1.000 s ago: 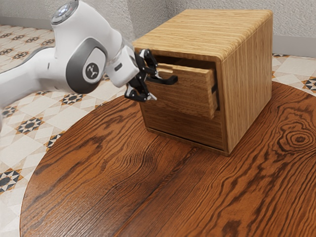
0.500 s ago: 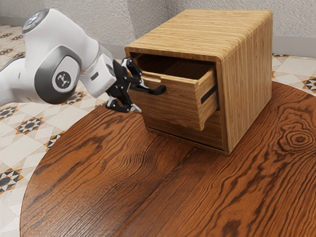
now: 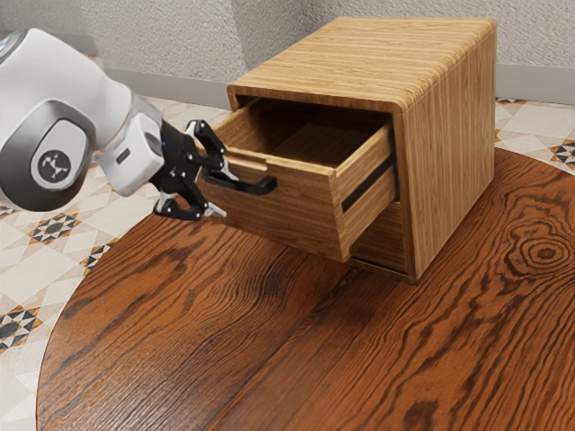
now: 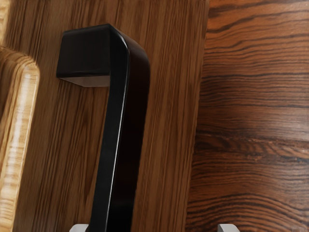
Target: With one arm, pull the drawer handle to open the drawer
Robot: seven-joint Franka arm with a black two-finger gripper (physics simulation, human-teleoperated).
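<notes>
A light wooden cabinet (image 3: 440, 135) stands on the round dark table (image 3: 269, 350). Its upper drawer (image 3: 296, 211) is pulled well out, and its inside is bare. A black bar handle (image 3: 250, 187) is on the drawer front. My gripper (image 3: 218, 187) is at the end of the handle nearer the exterior view's left, open, with one finger above the bar and one below. In the wrist view the handle (image 4: 120, 135) runs close under the hand. The two fingertips (image 4: 79, 227) stand wide apart on either side of it, the left one over the drawer front (image 4: 169, 96) and the right one past its lower edge, over the table top.
The table top (image 4: 251, 145) lies below the drawer. A patterned tile floor (image 3: 54, 260) surrounds the table on the exterior view's left. A lower cabinet panel (image 3: 382, 242) sits under the drawer.
My hand has moved toward the exterior view's left and slightly down, and the drawer has slid out with it from slightly open to well open.
</notes>
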